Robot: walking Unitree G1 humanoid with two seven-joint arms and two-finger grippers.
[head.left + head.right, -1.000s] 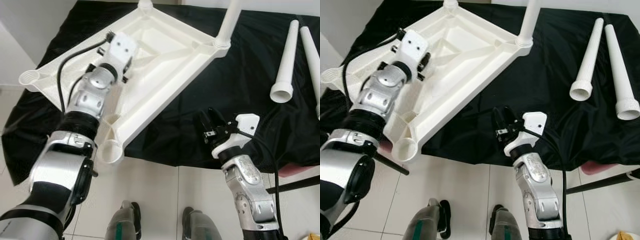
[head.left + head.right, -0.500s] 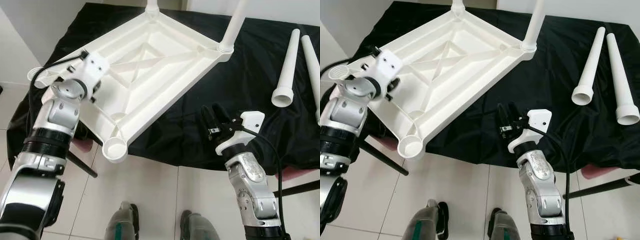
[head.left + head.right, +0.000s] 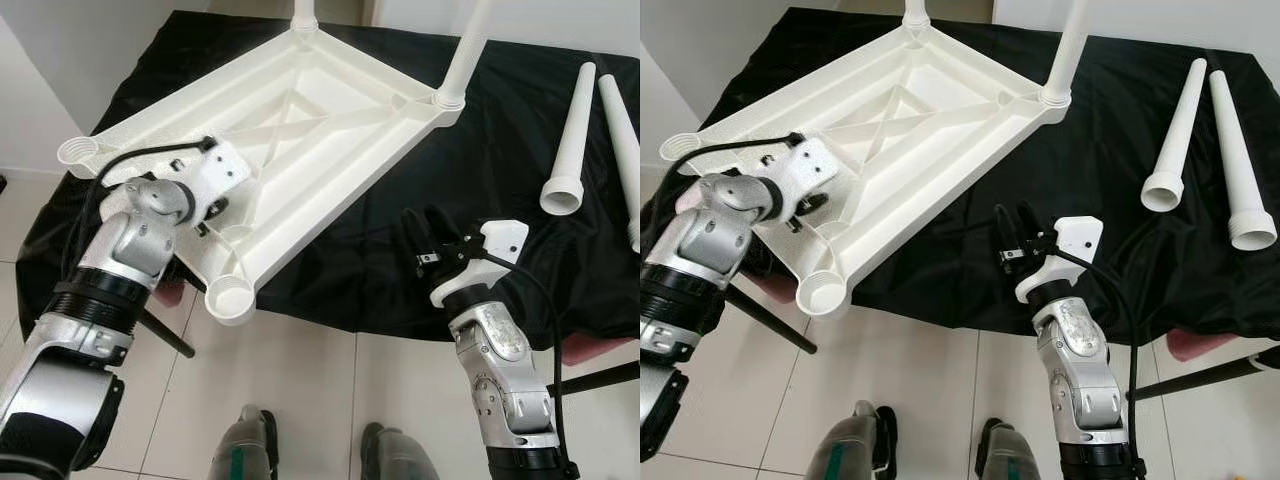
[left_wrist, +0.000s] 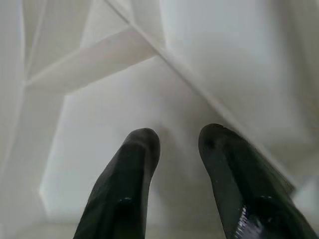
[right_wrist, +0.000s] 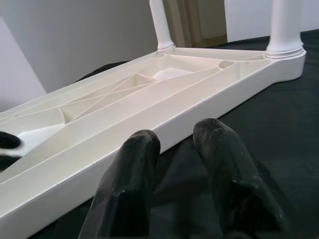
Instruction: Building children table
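— Was there any lettering, label or number to read on the white tabletop (image 3: 300, 130) lying upside down?

— None. Its ribbed underside was plain, and the two loose legs (image 3: 1200, 140) beside it on the black cloth (image 3: 1110, 130) carried no marks either. No brand or sign could be read.

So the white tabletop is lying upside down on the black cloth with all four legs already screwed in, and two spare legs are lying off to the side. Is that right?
Not quite. The tabletop does lie upside down on the black cloth, but just two legs stand in its far corners. The two near corner sockets are open, as the right eye view shows. The two loose legs lie on the cloth to the robot's right.
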